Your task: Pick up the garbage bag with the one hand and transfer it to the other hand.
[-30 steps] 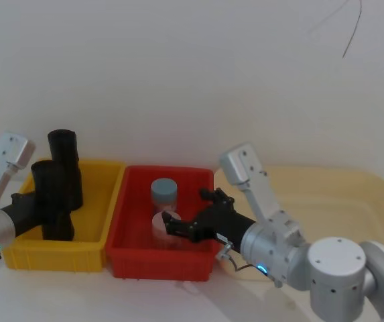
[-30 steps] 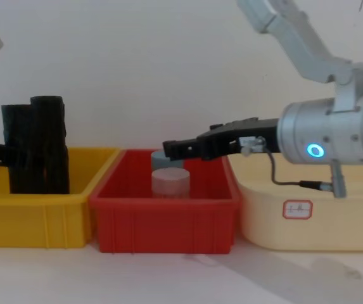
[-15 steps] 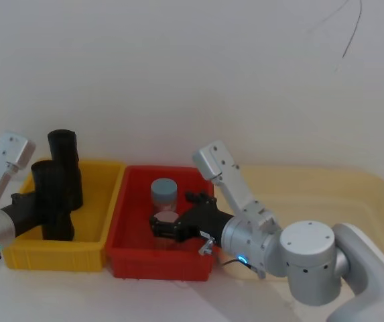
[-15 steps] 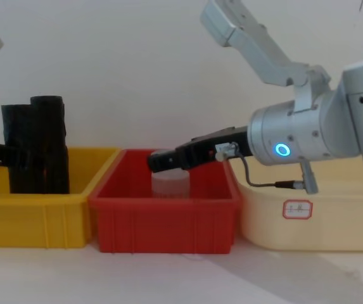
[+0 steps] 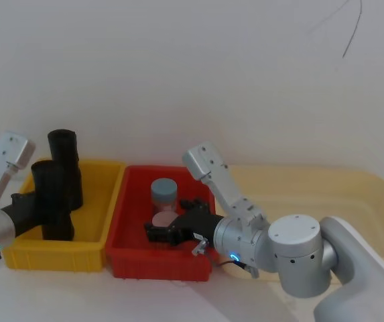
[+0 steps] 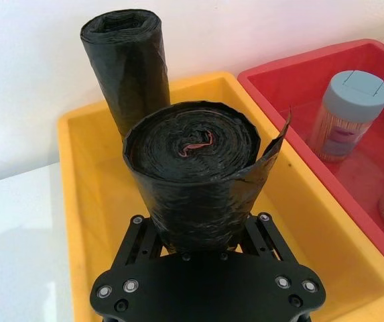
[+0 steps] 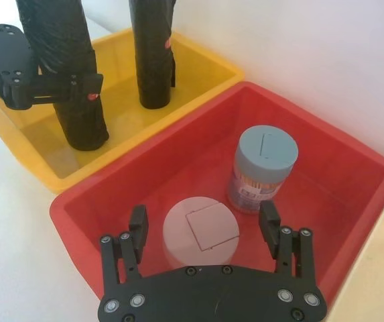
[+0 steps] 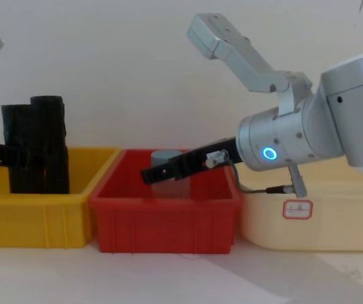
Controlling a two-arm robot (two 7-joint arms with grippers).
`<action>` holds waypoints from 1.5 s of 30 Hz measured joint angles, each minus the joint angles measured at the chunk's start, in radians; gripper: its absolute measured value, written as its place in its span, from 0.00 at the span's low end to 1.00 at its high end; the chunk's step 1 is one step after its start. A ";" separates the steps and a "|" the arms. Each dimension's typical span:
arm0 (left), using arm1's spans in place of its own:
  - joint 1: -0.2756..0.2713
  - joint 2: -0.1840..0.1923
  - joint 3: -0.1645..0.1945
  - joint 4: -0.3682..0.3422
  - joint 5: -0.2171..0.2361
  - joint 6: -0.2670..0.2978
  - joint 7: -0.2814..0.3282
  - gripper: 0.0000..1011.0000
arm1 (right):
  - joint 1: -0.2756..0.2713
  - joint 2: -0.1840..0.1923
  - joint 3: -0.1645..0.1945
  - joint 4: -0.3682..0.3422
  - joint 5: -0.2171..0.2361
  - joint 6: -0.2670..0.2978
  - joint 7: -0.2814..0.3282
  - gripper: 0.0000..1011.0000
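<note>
Garbage bag (image 6: 192,168) gripped by left hand (image 6: 202,235) — right hand (image 7: 204,218) spread; label (image 8: 297,208) illegible.

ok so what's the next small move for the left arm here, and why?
Probably lift the left gripper straight up. It looks closed around the garbage bag, which stands in the yellow bin close beside the slimmer roll, so a vertical lift should clear both. The right gripper is open over a pink-lidded jar in the red bin, not yet placed to receive.
</note>
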 joint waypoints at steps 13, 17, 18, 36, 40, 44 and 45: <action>0.000 0.000 0.000 0.000 0.000 0.000 0.000 0.43 | 0.006 -0.015 0.008 0.017 -0.002 0.036 0.003 1.00; 0.000 0.000 0.000 0.000 0.000 0.000 0.000 0.43 | 0.006 -0.017 0.011 0.020 -0.006 0.047 0.001 1.00; 0.000 0.000 0.000 0.000 0.000 0.000 0.000 0.43 | 0.005 -0.017 0.011 0.021 -0.007 0.048 0.001 1.00; 0.000 0.000 0.000 0.000 0.000 0.000 0.000 0.43 | 0.001 -0.023 0.022 0.037 -0.020 0.064 -0.008 0.92; 0.000 0.000 0.000 0.000 0.000 0.000 0.000 0.43 | 0.000 -0.023 0.023 0.039 -0.022 0.065 -0.009 0.79; 0.000 0.000 0.000 0.000 0.000 0.000 0.000 0.43 | 0.000 -0.024 0.024 0.040 -0.023 0.065 -0.009 0.69; 0.000 0.000 0.000 0.000 0.000 0.000 0.000 0.43 | 0.000 -0.024 0.024 0.040 -0.023 0.065 -0.009 0.67</action>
